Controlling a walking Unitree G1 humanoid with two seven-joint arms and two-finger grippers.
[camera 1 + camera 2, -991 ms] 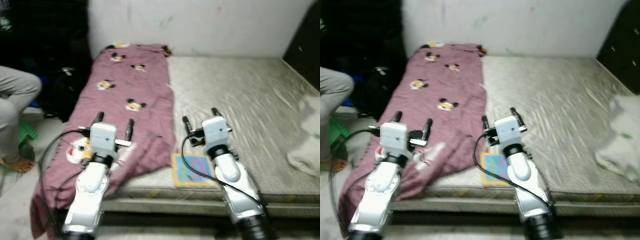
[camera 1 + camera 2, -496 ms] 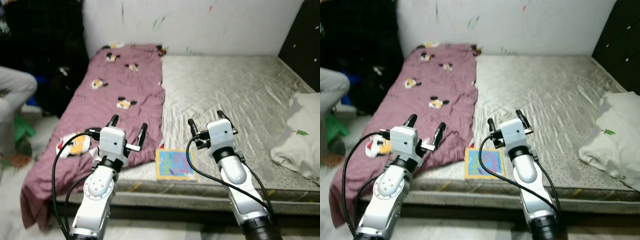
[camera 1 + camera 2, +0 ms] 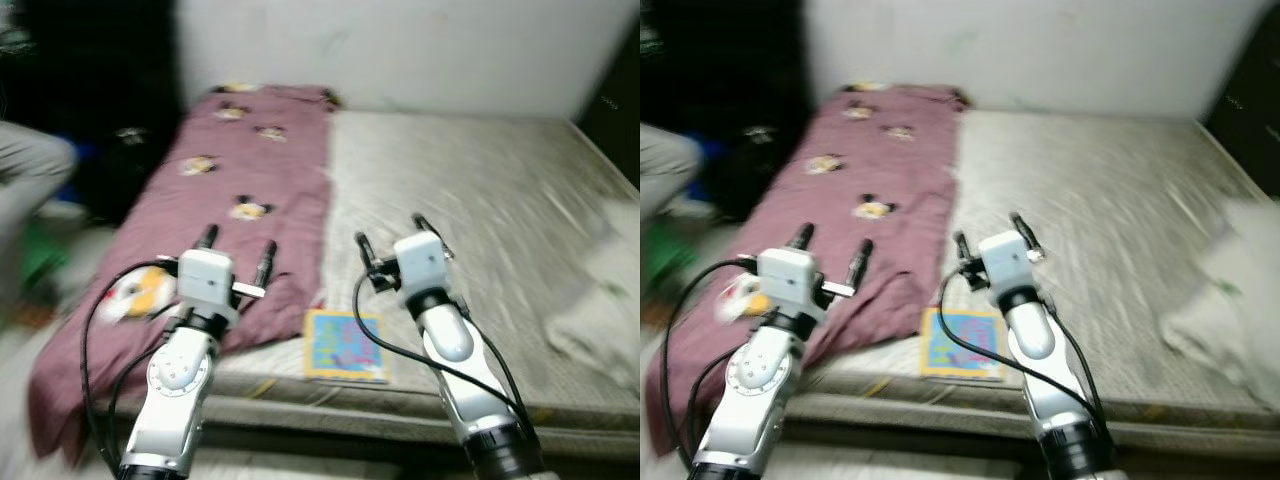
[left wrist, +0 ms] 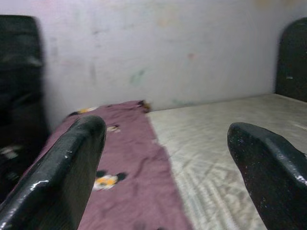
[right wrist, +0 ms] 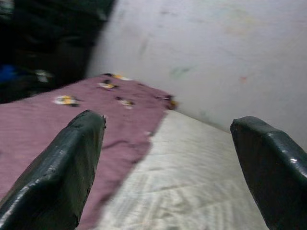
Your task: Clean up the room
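Book lies at front edge of mattress, not yet picked. Blanket covers left side, unfolded. My left claw and right claw both spread, empty. Cleaning barely begun.

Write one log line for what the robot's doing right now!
left gripper: open, raised over maroon blanket | right gripper: open, over mattress | colorful book: at mattress edge, untouched
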